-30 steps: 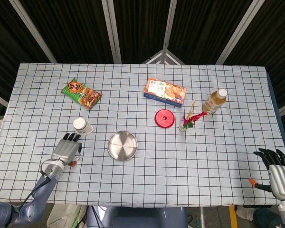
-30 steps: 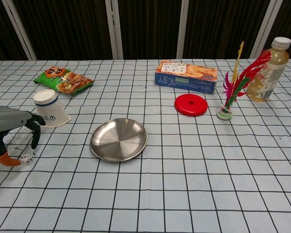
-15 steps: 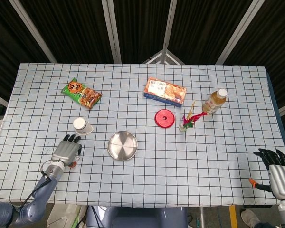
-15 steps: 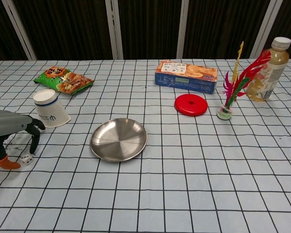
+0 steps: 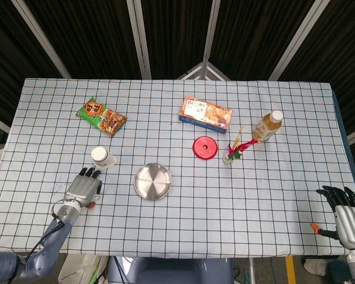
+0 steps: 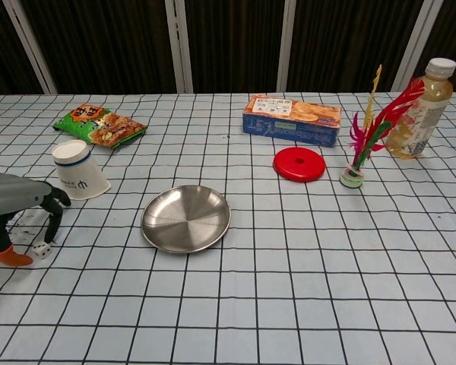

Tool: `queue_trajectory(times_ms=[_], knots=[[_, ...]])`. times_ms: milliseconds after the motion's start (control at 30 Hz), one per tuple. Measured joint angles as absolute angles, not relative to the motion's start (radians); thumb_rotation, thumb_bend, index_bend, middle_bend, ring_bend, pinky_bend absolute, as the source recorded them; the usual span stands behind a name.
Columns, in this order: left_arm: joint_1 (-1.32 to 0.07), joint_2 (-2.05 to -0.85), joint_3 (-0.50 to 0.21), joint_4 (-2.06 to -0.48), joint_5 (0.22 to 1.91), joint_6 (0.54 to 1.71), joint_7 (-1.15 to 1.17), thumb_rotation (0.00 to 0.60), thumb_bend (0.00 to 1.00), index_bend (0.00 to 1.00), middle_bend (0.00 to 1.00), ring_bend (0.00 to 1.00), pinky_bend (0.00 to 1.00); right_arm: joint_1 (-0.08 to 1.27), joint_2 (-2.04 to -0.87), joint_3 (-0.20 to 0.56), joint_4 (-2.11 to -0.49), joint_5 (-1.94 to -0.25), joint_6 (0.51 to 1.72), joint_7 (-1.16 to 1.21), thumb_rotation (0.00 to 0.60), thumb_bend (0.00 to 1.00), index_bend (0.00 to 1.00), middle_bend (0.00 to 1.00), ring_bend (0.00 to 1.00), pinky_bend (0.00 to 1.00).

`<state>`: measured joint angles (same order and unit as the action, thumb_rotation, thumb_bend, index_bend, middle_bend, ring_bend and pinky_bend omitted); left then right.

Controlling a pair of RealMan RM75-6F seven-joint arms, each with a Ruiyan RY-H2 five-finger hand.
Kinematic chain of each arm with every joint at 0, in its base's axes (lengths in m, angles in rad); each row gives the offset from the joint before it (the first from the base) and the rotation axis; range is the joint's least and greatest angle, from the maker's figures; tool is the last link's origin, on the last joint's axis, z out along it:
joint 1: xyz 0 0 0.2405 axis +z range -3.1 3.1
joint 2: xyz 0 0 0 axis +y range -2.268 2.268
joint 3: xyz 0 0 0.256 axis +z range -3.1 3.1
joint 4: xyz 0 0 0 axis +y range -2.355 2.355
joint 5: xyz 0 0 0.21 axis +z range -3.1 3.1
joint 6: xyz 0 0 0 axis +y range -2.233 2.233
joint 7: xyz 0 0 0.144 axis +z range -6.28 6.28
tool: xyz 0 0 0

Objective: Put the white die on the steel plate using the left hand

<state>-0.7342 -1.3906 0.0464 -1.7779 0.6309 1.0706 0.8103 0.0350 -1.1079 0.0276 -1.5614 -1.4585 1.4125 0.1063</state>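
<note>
Die [image 6: 41, 250] sits on the cloth under my left hand [image 6: 15, 205], between its downturned fingers [image 6: 53, 220] and thumb, not gripped. I see the plate [image 6: 186, 218] well to its right. My right hand [image 5: 345, 213] rests spread, holding nothing.

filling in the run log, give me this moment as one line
stage: reaching | left hand over white die, not gripping | die on cloth | steel plate empty | right hand idle, open

The tablecloth [image 6: 304, 289] is showing white with black check lines. The steel plate [image 6: 185, 218] is shining silver. The white die [image 6: 40, 249] is showing dark dots. A red lid [image 6: 299, 163] is sitting mid-frame. The snack bag [image 6: 99, 125], upper left, is looking green and orange.
</note>
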Motion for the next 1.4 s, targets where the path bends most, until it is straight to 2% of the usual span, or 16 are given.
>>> queue_trajectory(times_ms=[533, 1033, 1400], knots=[[-0.746, -1.396, 0.056, -1.776, 0.609, 1.071, 0.819, 0.600, 0.42, 0.50, 0.11, 0.00, 0.01, 0.036, -1.110, 0.028, -1.558, -1.451, 1.404, 0.105, 0.600, 0.10, 0.25, 0.19, 0.13, 0.00], [-0.747, -1.400, 0.062, -1.767, 0.617, 1.074, 0.811, 0.600, 0.52, 0.56, 0.14, 0.00, 0.01, 0.038, -1.110, 0.028, -1.560, -1.448, 1.397, 0.107, 0.600, 0.10, 0.25, 0.19, 0.13, 0.00], [-0.728, -1.378, 0.056, -1.816, 0.699, 1.110, 0.768, 0.600, 0.52, 0.57, 0.15, 0.00, 0.01, 0.040, -1.111, 0.028, -1.559, -1.448, 1.392, 0.113, 0.600, 0.10, 0.25, 0.19, 0.13, 0.00]])
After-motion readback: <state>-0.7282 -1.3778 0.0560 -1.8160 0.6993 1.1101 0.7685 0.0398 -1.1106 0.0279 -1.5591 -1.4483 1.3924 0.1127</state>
